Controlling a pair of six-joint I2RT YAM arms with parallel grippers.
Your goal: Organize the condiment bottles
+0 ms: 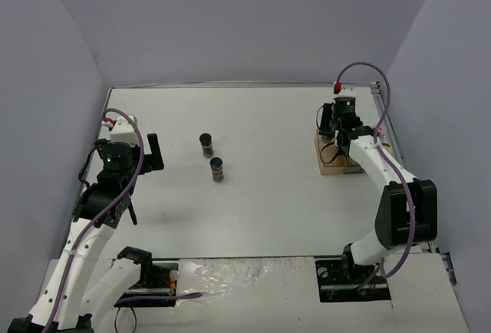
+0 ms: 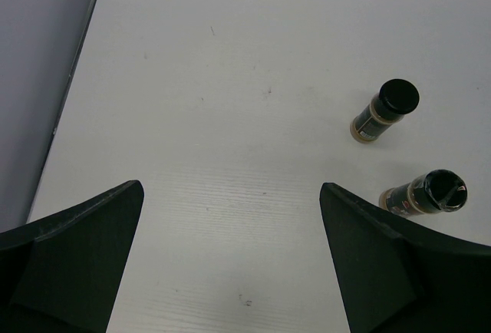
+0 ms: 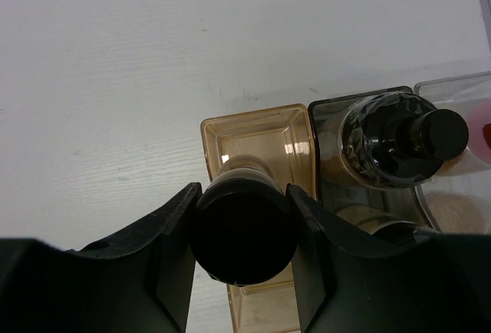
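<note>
Right pincer [image 3: 242,202] gripping black-capped bottle [image 3: 244,237] at amber tray compartment [image 3: 261,137], left pincer [image 2: 230,187] spread wide over table [image 2: 230,80]

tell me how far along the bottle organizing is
Done: a seated bottle with a black cap sits in the grey compartment, and a pink cap shows beside it. In hand: the right gripper is shut on the held bottle, above the amber compartment. Left: the far loose bottle and the near loose bottle stand on the table; the left gripper is open and empty.
</note>
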